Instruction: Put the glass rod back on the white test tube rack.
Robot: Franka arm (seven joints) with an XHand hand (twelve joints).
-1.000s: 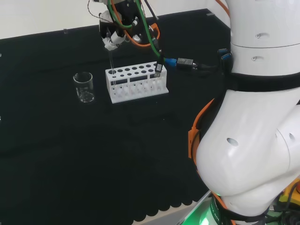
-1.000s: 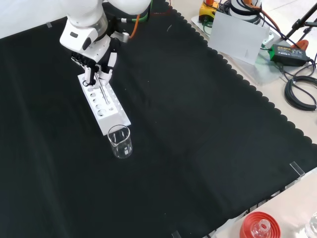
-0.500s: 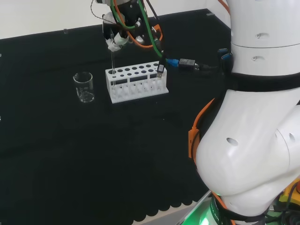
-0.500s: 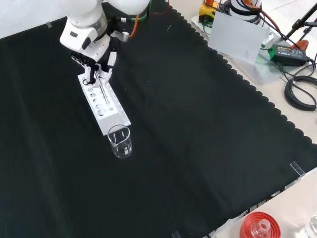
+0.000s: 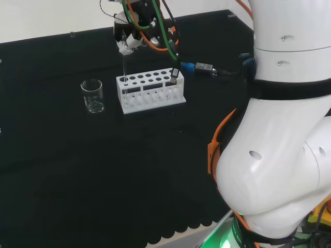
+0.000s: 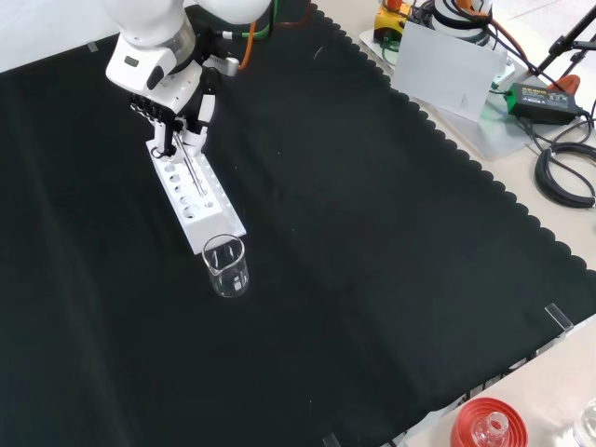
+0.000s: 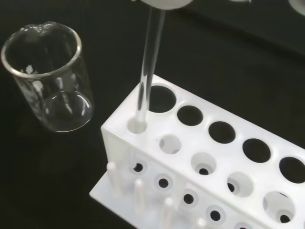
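The white test tube rack stands on the black cloth. The thin clear glass rod stands almost upright, its lower end inside a small hole at the rack's end nearest the beaker. The hand is just above the rack, fingers curled and pinching the rod's top end. In the wrist view a blurred white part of the hand meets the rod's top.
A clear glass beaker stands close to the rack's rod end. A red ribbed stand sits off the cloth's scalloped edge, and cables and a white sheet lie beside the cloth.
The hand has shifted slightly over the rack, bringing the rod more upright. The rod's lower end stays in the rack; beaker and rack have not moved.
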